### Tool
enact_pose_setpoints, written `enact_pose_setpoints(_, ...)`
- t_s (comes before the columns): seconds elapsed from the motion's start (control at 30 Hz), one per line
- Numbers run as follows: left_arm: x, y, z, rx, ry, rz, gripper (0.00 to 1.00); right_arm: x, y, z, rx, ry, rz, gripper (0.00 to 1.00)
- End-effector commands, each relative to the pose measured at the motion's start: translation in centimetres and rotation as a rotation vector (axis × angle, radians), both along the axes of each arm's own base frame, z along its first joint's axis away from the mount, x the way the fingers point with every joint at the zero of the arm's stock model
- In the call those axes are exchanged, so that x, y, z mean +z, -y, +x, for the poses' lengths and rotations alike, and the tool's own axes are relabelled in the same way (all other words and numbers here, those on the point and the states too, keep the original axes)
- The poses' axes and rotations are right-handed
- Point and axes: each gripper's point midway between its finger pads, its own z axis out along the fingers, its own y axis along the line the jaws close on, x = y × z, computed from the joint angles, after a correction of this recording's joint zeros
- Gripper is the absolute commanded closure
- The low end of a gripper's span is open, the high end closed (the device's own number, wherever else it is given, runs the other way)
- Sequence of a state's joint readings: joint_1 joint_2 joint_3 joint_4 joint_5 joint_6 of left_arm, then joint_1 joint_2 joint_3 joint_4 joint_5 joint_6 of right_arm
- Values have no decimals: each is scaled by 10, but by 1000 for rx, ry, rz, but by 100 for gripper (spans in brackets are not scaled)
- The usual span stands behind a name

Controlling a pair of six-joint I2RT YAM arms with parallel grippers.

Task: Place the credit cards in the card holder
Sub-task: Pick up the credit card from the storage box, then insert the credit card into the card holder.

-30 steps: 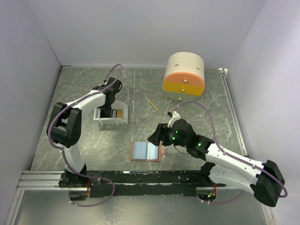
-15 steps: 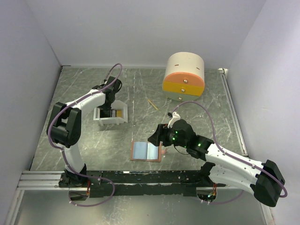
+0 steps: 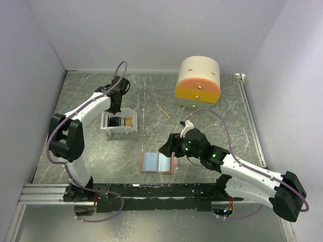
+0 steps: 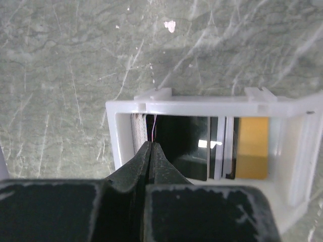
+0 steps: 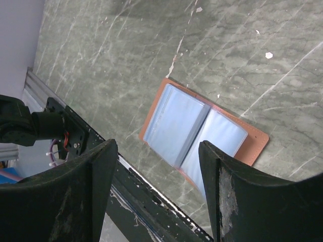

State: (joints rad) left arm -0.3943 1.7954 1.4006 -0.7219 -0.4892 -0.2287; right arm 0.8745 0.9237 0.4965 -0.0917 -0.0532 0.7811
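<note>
White plastic tray (image 3: 121, 132) sits on the left-middle of the green marbled table (image 3: 91, 148); in the left wrist view its rim (image 4: 202, 107) shows notched tabs and thin dividers inside. Round drawer box (image 3: 198, 83) stands far right near the back wall (image 3: 151, 30), with a cream top, orange and yellow drawers and small knobs. Thin wooden stick (image 3: 164, 112) lies diagonally just beside the box, not touching it. Metal rail (image 3: 45, 194) runs along the near edge. Small white fleck (image 4: 170, 25) lies on the table.

Marbled table (image 3: 151, 93) carries: white tray (image 3: 119, 132) centre left, card holder (image 3: 158, 162) lower centre, drawer box (image 3: 198, 83) upper right, wooden stick (image 3: 164, 112) centre.
</note>
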Motion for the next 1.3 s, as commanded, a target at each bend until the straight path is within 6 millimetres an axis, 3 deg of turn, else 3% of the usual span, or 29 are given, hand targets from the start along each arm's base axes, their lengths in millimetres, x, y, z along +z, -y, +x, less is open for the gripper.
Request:
enact_pose_setpoints(0.0, 33, 11, -10, 1, 33, -102, 93, -1, -3, 1, -2, 3, 14, 34)
enact_pose_setpoints(0.43, 95, 30, -32, 2, 209, -357, 93, -6, 1, 3, -25, -14, -21, 34)
enact_pose_setpoints(0.5, 101, 40, -37, -23, 218, -422, 93, -6, 0, 4, -28, -19, -21, 34)
enact_pose_setpoints(0.7, 115, 93, -69, -159, 166, -759, 93, -6, -1, 3, -45, -37, 14, 34)
enact_pose_setpoints(0.87, 115, 137, -104, -252, 96, -1092, 93, -23, 7, 1, -74, -69, -23, 34)
enact_pose_setpoints(0.97, 106, 153, -125, -264, 6, -1234, 93, -35, 14, 0, -90, -86, -73, 39)
enact_pose_setpoints(1.27, 68, 162, -152, -172, -98, -1350, 93, -57, 23, -4, -88, -126, -167, 66)
